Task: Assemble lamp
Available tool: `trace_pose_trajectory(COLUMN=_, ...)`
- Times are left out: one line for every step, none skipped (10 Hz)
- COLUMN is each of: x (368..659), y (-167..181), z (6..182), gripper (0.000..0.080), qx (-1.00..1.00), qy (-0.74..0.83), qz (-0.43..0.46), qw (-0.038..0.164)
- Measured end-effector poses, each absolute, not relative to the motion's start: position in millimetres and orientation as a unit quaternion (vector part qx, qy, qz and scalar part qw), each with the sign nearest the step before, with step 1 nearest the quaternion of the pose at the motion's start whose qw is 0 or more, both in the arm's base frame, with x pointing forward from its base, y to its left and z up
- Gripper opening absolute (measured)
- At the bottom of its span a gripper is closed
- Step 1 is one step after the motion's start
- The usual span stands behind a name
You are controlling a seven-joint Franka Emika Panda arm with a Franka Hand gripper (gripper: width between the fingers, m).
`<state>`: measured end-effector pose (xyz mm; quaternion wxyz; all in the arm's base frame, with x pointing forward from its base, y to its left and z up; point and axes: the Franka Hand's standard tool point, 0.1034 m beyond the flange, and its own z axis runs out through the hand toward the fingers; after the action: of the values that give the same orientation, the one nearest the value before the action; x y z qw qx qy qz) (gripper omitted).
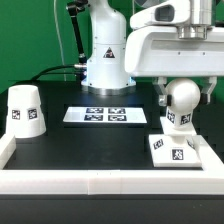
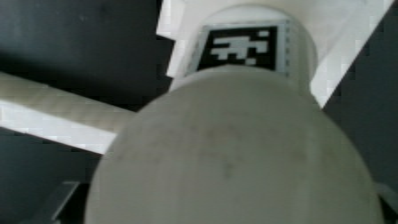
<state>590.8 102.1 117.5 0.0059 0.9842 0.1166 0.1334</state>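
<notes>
Exterior view — shade (image 1: 25, 110) wide-end down, apart — bulb (image 1: 181, 98) upright over base (image 1: 184, 155).

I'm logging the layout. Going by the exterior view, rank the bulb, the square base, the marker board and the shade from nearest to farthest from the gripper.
1. Bulb: between the fingers of the gripper, on the exterior view's right.
2. Square base: just below the bulb.
3. Marker board: mid-table.
4. Shade: far on the exterior view's left.
</notes>
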Motion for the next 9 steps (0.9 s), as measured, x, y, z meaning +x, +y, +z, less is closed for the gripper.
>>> trace_pose_trajectory(x=589.3, y=100.7, z=115.8, gripper=0.0577, qx=0.987, qy=0.088, qz=0.133, qw=0.002)
trace_pose_trajectory(x=588.8, y=99.2, z=115.0, gripper=0.0577, qx=0.989, qy=0.06, qz=0.133, qw=-0.002)
trace_pose_trajectory(x=588.3, y=98.5, z=114.2, gripper=0.0577, qx=0.991, qy=0.017, qz=0.134, qw=-0.011)
trace_pose_trajectory(x=587.4, y=102.7, z=113.9, gripper=0.0574, qx=0.991, qy=-0.019, qz=0.132, qw=-0.022)
trace_pose_trajectory(x=587.4, y=104.5, z=114.2, gripper=0.0574, qx=0.99, qy=-0.044, qz=0.13, qw=-0.031)
trace_pose_trajectory(x=587.3, y=105.5, z=114.2, gripper=0.0613, qx=0.99, qy=-0.051, qz=0.129, qw=-0.035)
trace_pose_trajectory(x=587.3, y=105.5, z=114.1, gripper=0.0673, qx=0.99, qy=-0.045, qz=0.129, qw=-0.034)
trace_pose_trajectory(x=587.3, y=105.5, z=114.1, gripper=0.0673, qx=0.99, qy=-0.045, qz=0.129, qw=-0.034)
trace_pose_trajectory(x=587.2, y=105.5, z=114.1, gripper=0.0694, qx=0.99, qy=-0.043, qz=0.129, qw=-0.034)
